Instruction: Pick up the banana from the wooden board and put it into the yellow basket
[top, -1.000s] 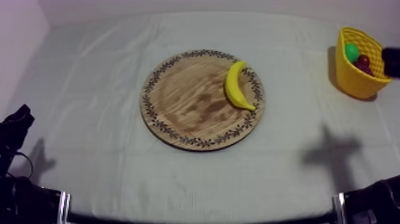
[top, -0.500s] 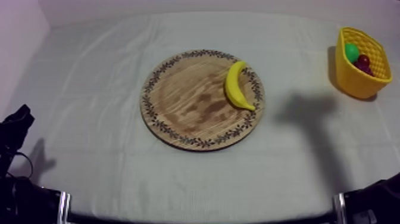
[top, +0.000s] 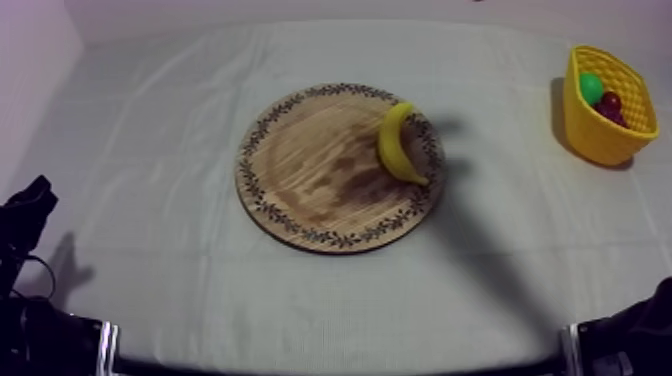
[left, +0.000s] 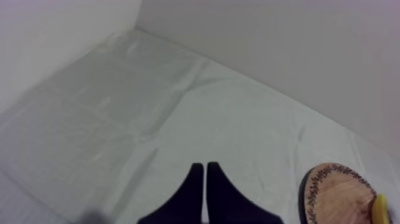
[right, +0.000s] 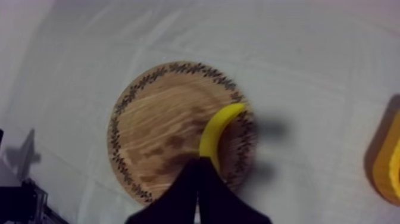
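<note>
Where the round wooden board (top: 320, 170) curves toward the yellow basket (top: 585, 130), the banana (top: 398, 145) lies flat on it. Its long axis runs along that edge, from the board's far side to its near side. It is bowed so that its back swells toward the board's middle, and both tips turn outward over the rim. The banana is smooth, plain yellow and crescent-shaped. The board shows streaked brown grain inside a dark leafy band, and the basket's walls are solid, with a woven pattern.

The basket stands on the grey-white cloth (top: 150, 130), well apart from the board on the banana's side. A green fruit (top: 591, 88) and a small red fruit (top: 610, 103) sit in it. A soft shadow (top: 470, 230) crosses that side of the board and the cloth beside it. Nothing lies between board and basket.

The right gripper (right: 199, 161) hangs above the board over the banana's nearer end, its fingers pressed together into a narrow wedge with nothing between them. The left gripper (left: 205, 167) is likewise clenched on nothing, over creased bare cloth well off the board's opposite side.
</note>
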